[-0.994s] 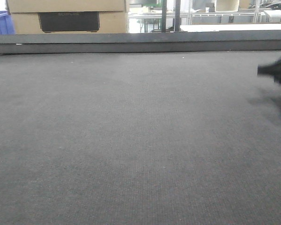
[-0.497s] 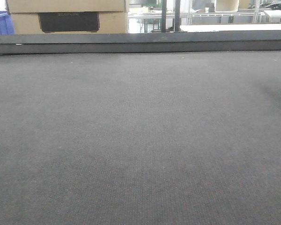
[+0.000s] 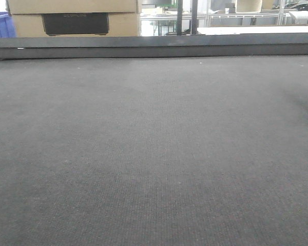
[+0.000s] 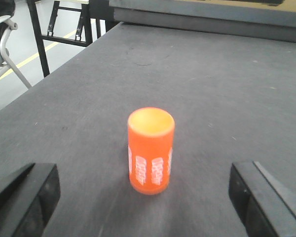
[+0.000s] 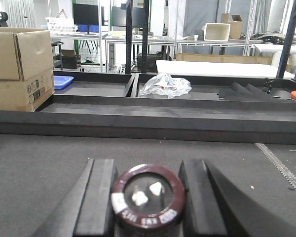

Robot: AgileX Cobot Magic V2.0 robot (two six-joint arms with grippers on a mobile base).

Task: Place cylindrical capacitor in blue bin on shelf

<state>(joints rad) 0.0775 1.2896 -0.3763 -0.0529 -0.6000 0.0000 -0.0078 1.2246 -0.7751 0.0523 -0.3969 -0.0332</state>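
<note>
Two pincers, two different states. The right gripper (image 5: 148, 170) is closed down on the stubby dark-sleeved cylindrical capacitor (image 5: 148, 200). Its black fingers (image 5: 96, 197) press against either side of the round body, and the end face points at the wrist camera. That face shows a dark reddish rim with pale printed marks and two small pale terminals in the middle. The capacitor sits in this grip above the dark grey felt-like table mat (image 3: 154, 154), not on it as far as I can tell.

The left gripper (image 4: 143, 173) is spread wide. A bright orange plastic cylinder with white lettering (image 4: 150, 150) stands upright on the mat between its black fingers (image 4: 24, 197), well apart from both of them.

Beyond the mat's raised far edge is a brown cardboard box (image 5: 19, 64) on the left. A crumpled clear plastic bag (image 5: 165, 85) lies on the next dark table.
</note>
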